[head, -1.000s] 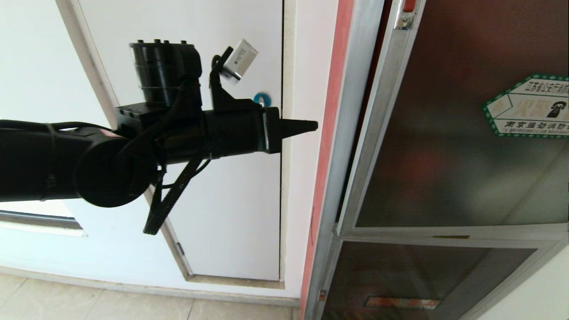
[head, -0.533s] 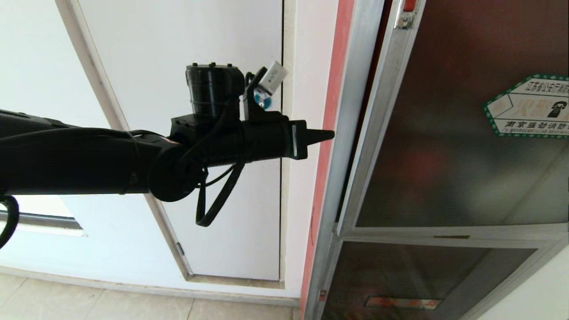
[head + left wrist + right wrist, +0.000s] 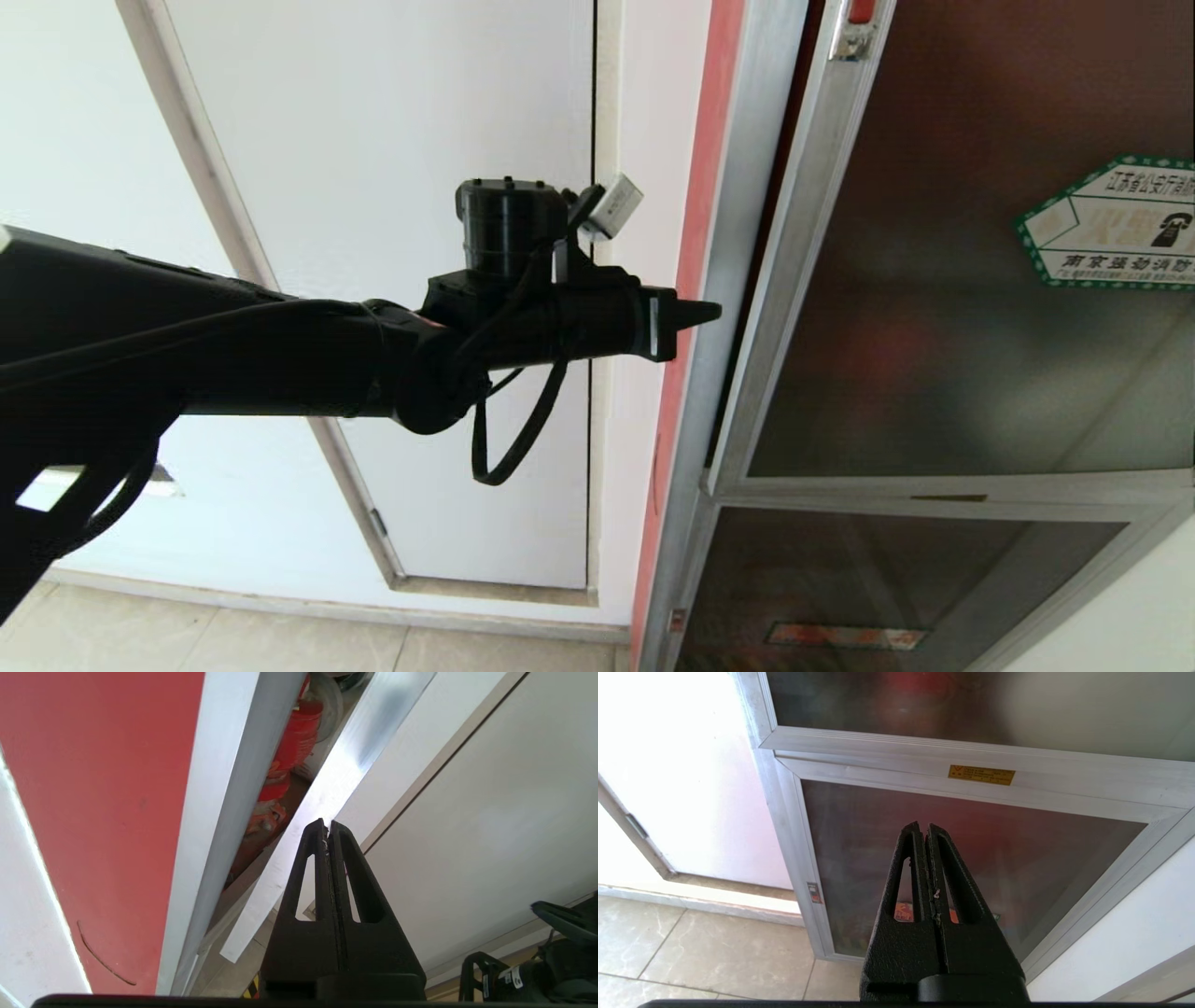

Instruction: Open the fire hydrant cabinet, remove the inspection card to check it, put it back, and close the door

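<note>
The task looks to be in its opening step. The door (image 3: 980,261), the upper glass panel with the hexagonal sticker (image 3: 1111,224), stands only slightly ajar from the fire hydrant cabinet (image 3: 738,233): the left wrist view shows a narrow gap (image 3: 289,779) with red equipment (image 3: 287,751) visible inside. The left claw (image 3: 705,314), clenched with nothing between its fingers, points toward 3 o'clock in the head view with its tip at the cabinet's silver frame, close beside the door's free edge; whether it touches cannot be told. The inspection card is not visible in any view, presumably inside. The right claw (image 3: 924,830), also clenched and empty, hangs before the lower glass panel (image 3: 971,858). Swinging the door wide, fetching, checking and returning the card, and closing all appear to remain.
</note>
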Robot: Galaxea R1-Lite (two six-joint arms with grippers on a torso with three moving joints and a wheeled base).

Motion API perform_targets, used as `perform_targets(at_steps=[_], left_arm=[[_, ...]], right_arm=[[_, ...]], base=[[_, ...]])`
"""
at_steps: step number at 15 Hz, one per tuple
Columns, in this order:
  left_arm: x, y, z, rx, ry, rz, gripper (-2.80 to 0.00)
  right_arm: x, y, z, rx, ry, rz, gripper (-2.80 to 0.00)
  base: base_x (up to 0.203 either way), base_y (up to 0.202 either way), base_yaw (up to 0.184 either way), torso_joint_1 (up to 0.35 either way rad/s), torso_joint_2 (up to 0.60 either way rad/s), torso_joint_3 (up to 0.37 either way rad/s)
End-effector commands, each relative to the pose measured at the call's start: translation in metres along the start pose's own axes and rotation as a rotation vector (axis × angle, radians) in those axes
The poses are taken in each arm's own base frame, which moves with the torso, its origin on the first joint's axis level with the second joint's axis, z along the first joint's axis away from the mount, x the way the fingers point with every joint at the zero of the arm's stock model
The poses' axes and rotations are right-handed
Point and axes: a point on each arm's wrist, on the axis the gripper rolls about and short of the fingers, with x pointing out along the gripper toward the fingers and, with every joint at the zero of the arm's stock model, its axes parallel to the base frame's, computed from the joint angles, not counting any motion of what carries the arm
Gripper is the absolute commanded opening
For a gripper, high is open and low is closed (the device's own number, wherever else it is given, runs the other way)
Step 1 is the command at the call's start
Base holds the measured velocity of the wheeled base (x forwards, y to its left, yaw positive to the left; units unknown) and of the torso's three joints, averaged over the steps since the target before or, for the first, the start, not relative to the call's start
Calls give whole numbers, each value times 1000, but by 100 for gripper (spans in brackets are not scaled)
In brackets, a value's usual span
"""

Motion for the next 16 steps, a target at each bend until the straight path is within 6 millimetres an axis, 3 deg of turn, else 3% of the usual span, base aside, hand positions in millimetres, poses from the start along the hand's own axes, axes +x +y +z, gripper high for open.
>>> perform_targets(at_steps=[1, 7, 16], left_arm=[[9, 4, -6, -6, 9, -7, -280], [35, 10, -21, 10, 9, 30, -280], [56, 17, -32, 71, -5, 92, -280]], right_arm=[[0, 0, 0, 0, 1, 1, -280], [0, 0, 0, 0, 1, 1, -280], [0, 0, 0, 0, 1, 1, -280]], base=[[0, 0, 0, 0, 0, 0], [0, 0, 0, 0, 0, 0], [0, 0, 0, 0, 0, 0]])
